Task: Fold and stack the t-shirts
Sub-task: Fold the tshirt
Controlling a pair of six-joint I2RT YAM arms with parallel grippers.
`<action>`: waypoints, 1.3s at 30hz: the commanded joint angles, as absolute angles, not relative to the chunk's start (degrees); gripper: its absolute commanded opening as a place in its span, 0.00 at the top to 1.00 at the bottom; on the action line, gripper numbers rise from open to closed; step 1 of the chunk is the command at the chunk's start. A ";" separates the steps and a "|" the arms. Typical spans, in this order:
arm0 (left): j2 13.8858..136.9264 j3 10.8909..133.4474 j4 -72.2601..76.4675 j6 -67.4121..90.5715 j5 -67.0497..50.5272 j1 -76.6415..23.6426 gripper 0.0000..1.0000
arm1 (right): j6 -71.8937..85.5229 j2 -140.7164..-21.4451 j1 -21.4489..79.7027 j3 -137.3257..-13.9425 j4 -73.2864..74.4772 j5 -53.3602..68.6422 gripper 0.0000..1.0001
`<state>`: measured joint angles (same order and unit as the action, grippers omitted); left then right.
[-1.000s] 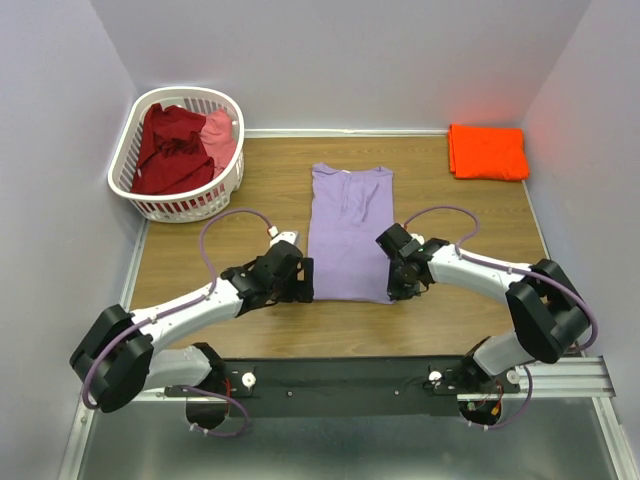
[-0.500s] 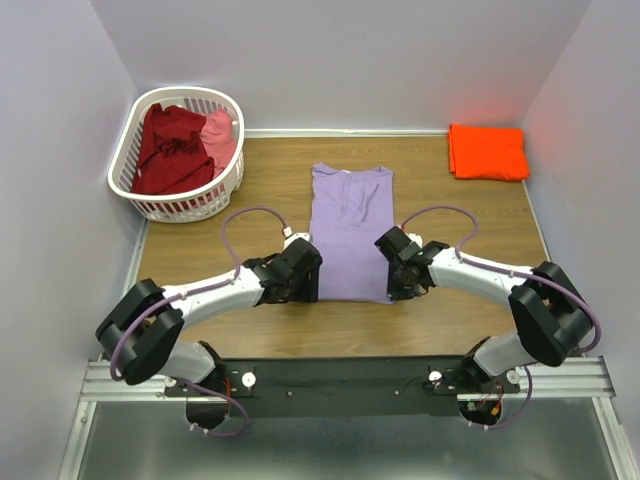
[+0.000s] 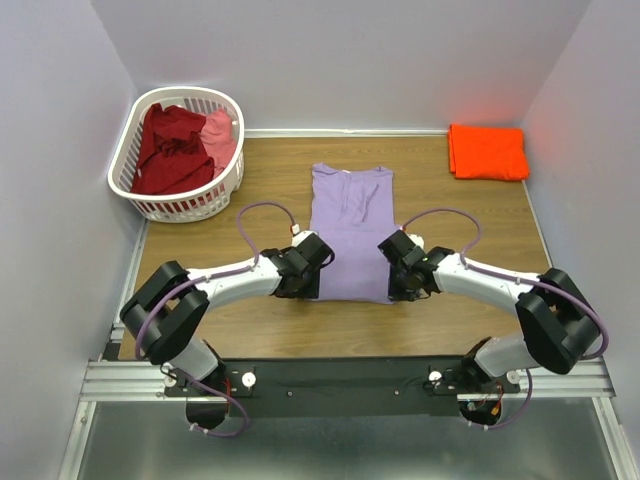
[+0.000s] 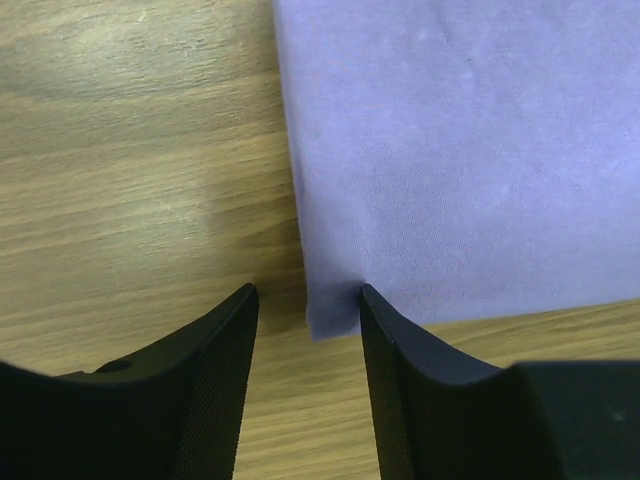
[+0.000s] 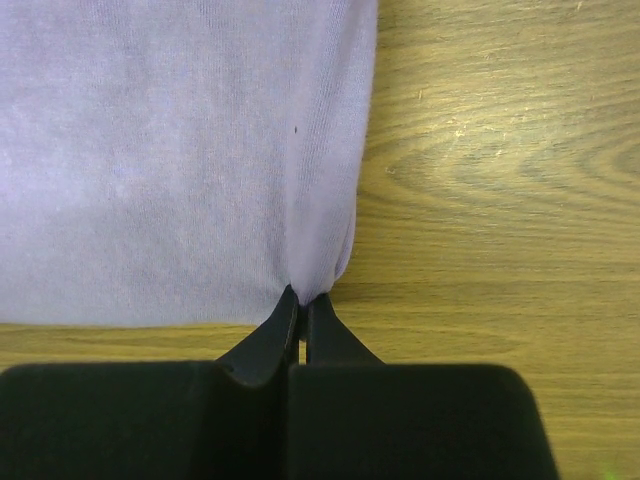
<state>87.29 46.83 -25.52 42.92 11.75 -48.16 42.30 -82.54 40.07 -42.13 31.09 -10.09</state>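
The lavender t-shirt (image 3: 349,235) lies flat at the centre of the table (image 3: 215,330), collar away from the arms. The right gripper (image 5: 300,305) is pinched closed on its near right corner. The left gripper (image 4: 307,295) straddles the near left corner, jaws partly apart, holding nothing. Risk: if the left jaws catch only the cloth's edge, the corner could slip out on lifting and skew the fold.
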 commanded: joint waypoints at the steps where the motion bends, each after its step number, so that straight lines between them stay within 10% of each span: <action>1: 90.08 48.60 -28.82 43.51 13.54 -49.65 0.47 | 41.31 -84.64 40.78 -37.09 33.49 -11.60 0.99; 11: 94.83 47.82 -31.03 43.50 10.55 -51.42 0.51 | 41.57 -81.48 40.78 -35.95 32.87 -11.25 0.99; 21: 94.75 45.71 -31.03 43.77 9.06 -51.50 1.00 | 41.84 -79.19 40.69 -35.77 33.05 -10.38 0.99; 39: 68.74 33.92 -37.79 62.75 -7.38 -71.01 1.00 | 58.88 -61.36 56.25 -33.83 50.35 3.52 0.99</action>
<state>72.44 34.72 -31.46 54.63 -1.06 -68.60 51.72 -64.27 53.76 -33.23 43.09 2.15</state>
